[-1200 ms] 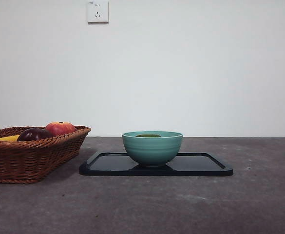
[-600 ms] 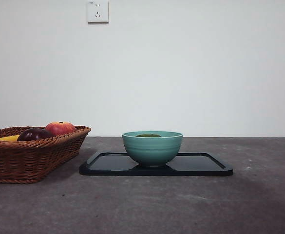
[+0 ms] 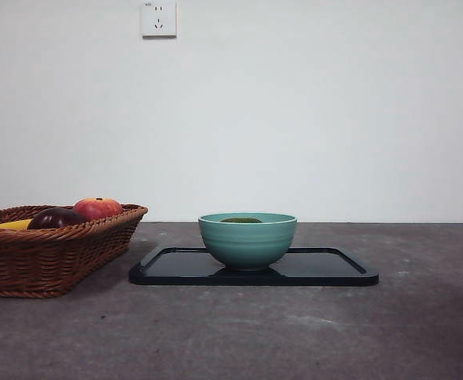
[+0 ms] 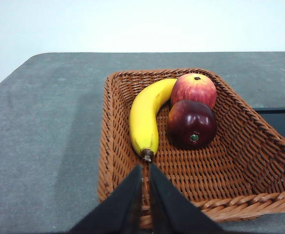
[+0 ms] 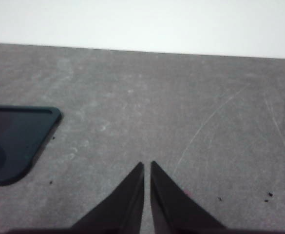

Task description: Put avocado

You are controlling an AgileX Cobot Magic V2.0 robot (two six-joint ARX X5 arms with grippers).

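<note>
Grey tabletop is lying under a white wall | my left gripper (image 4: 145,168) is hanging over the wicker basket (image 4: 230,146), jaws pressed together on nothing | my right gripper (image 5: 147,165) is hovering over bare table beside the black tray (image 3: 326,273), jaws closed, empty | avocado (image 3: 241,220) is sitting in the teal bowl (image 3: 247,241) on that tray.

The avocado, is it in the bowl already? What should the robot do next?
Probably nothing more than wait. A dark-green top, likely the avocado, peeks over the rim of the teal bowl on the black tray. Both tools, left and right, are shut and hold nothing.
</note>
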